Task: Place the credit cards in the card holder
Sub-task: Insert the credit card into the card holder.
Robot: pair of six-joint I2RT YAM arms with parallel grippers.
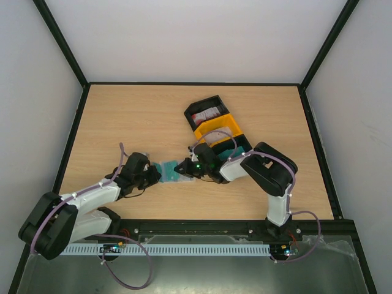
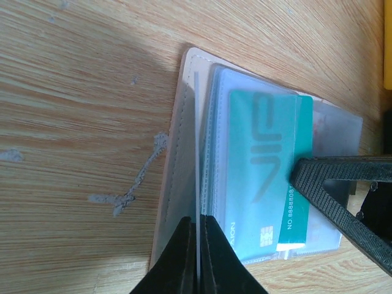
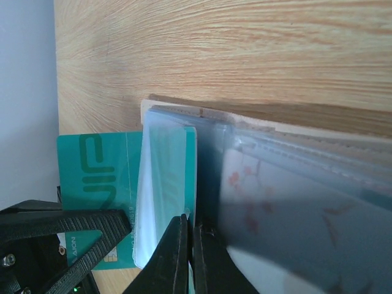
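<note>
Bare table (image 1: 135, 116) lies open far-left of the card holder (image 1: 166, 170) — the tray (image 1: 211, 126) (black-and-yellow) stands far-right.

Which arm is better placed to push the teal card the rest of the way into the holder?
Right, probably. The right gripper, shut, sits at the teal card's exposed edge, while the left gripper is pinched on a second teal card.

We read large pale letters "VIP" on the teal plastic credit card (image 2: 260, 177), white print "NO 88880…" along its darker green side, partly covered, and small "AION" near one end. Nothing else was legible.
</note>
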